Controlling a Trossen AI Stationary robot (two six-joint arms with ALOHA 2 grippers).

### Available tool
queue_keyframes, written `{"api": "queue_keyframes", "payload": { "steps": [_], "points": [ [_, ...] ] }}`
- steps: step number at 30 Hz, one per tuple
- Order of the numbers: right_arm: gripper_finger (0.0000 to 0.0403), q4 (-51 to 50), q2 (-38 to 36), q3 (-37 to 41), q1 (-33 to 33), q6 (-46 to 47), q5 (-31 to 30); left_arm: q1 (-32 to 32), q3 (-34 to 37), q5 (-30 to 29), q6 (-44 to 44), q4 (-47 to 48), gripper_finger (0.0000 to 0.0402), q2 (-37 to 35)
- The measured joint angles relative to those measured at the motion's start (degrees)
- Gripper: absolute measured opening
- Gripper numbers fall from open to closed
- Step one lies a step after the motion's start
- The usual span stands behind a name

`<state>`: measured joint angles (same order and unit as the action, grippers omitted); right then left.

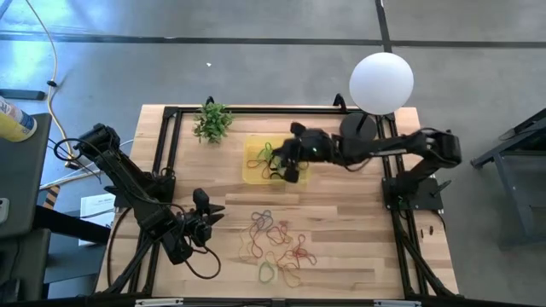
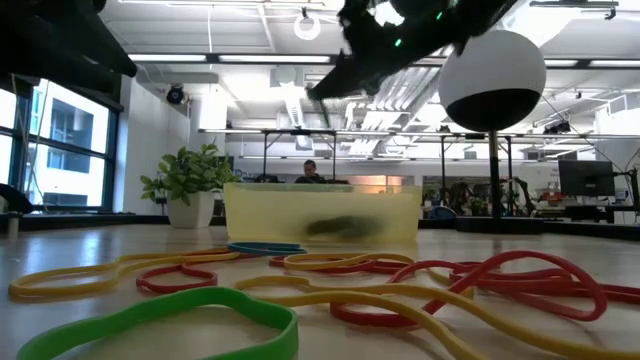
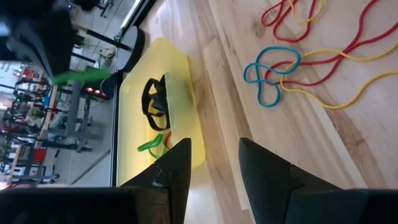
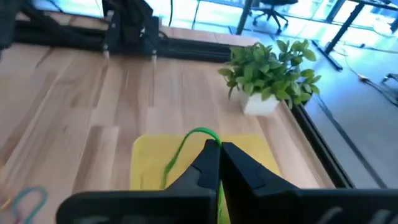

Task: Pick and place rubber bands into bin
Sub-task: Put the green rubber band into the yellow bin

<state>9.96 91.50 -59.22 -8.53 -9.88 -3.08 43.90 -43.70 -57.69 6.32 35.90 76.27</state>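
Observation:
The yellow bin [image 1: 256, 170] stands at the table's far middle, with black, green and orange rubber bands [image 3: 155, 106] lying inside it. Over the bin, my right gripper [image 4: 219, 149] is shut on a green rubber band [image 4: 186, 140]; the low view shows this gripper [image 2: 340, 70] above the bin's wall [image 2: 320, 215]. A loose pile of red, yellow, orange and green rubber bands [image 1: 277, 247] lies flat on the near middle of the table. My left gripper [image 1: 212, 209] stands open at the near left, beside the pile, with nothing between its fingers [image 3: 180, 168]. My right gripper pinches one end of the green band's loop [image 4: 208, 135] between its two shut fingertips. The fingers come from the table's right, slanting a little downward. The rest of the loop arcs out ahead of the fingertips and droops slack over the bin.
A small green plant [image 1: 213, 122] in a white pot stands at the far left, beside the bin. A white ball lamp [image 1: 381, 83] on a stand rises at the far right. A black frame [image 1: 171, 136] runs along the table's edges. A blue band [image 3: 270, 74] lies near the pile.

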Motion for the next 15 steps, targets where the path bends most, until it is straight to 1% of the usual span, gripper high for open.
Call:
{"api": "queue_keyframes", "payload": {
  "steps": [2, 4, 10, 15],
  "points": [
    [0.0001, 3.8, 2.8, 0.0, -2.1, 0.7, 3.0, 0.0, 0.0, 0.0, 0.0, 0.0, 0.0122, 0.0],
    [0.0001, 6.3, 5.5, 0.0, -3.6, 0.9, 4.2, 0.0, 0.0, 0.0, 0.0, 0.0, 0.0122, 0.0],
    [0.0001, 9.5, 12.1, 0.0, -6.4, 2.7, 4.4, 0.0, 0.0, 0.0, 0.1, 0.0, 0.0122, 0.0],
    [0.0003, 11.8, 16.3, 0.0, -8.6, 7.1, 4.0, 0.0, 0.0, -0.7, 0.1, 0.0, 0.0122, 0.0]
  ]
}}
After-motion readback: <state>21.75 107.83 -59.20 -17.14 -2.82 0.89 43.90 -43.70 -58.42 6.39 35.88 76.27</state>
